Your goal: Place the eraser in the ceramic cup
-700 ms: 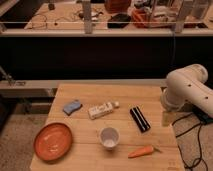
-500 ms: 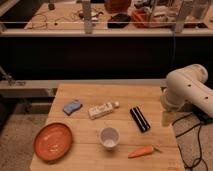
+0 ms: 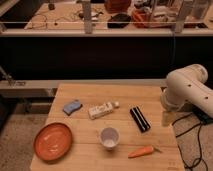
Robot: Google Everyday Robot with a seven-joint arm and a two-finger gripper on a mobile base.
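Observation:
The black ridged eraser [image 3: 140, 119] lies flat on the wooden table [image 3: 95, 92], right of centre, pointing towards the front right. The small white ceramic cup [image 3: 109, 138] stands upright near the front middle, left of and in front of the eraser, apart from it. My white arm [image 3: 187, 92] is folded at the table's right edge. My gripper [image 3: 167, 117] hangs below it beside the table's right edge, to the right of the eraser and not touching it.
An orange plate [image 3: 53, 141] sits at the front left. A small blue pad [image 3: 72, 106] and a white tube [image 3: 103, 109] lie left of centre. An orange carrot [image 3: 141, 151] lies at the front right. A railing and a cluttered bench stand behind.

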